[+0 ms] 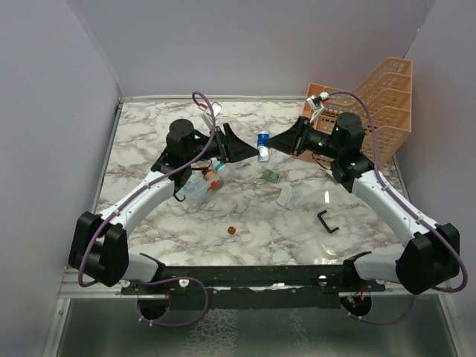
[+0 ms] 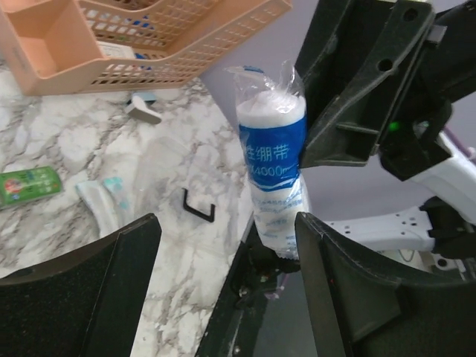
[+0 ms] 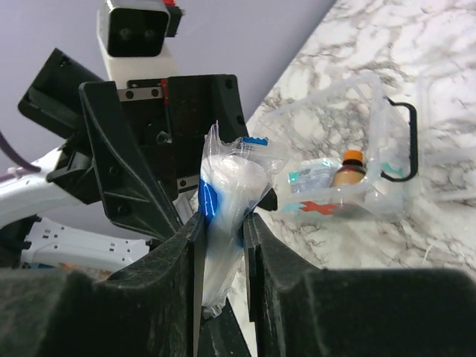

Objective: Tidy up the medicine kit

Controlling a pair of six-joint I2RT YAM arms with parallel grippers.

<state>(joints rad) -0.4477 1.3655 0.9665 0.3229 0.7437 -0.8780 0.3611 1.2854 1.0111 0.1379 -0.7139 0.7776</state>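
A clear packet with a white roll and blue label [image 1: 263, 146] hangs in the air between both grippers. My right gripper [image 1: 280, 143] is shut on it; in the right wrist view the jaws [image 3: 223, 223] pinch the packet [image 3: 227, 190] flat. My left gripper [image 1: 244, 146] faces it, open; in the left wrist view the packet [image 2: 272, 167] stands just inside the right fingertip [image 2: 327, 253] of the wide jaws [image 2: 227, 242]. The medicine kit [image 1: 204, 183], a clear box, lies below the left arm with a brown bottle [image 3: 348, 166] and sachets inside.
An orange mesh rack [image 1: 383, 100] stands at the back right. A green sachet [image 1: 271, 175], a clear packet [image 1: 290, 195], a black U-shaped handle [image 1: 326, 222] on a clear plastic piece and a small brown ball [image 1: 231, 230] lie on the marble table [image 1: 149, 141].
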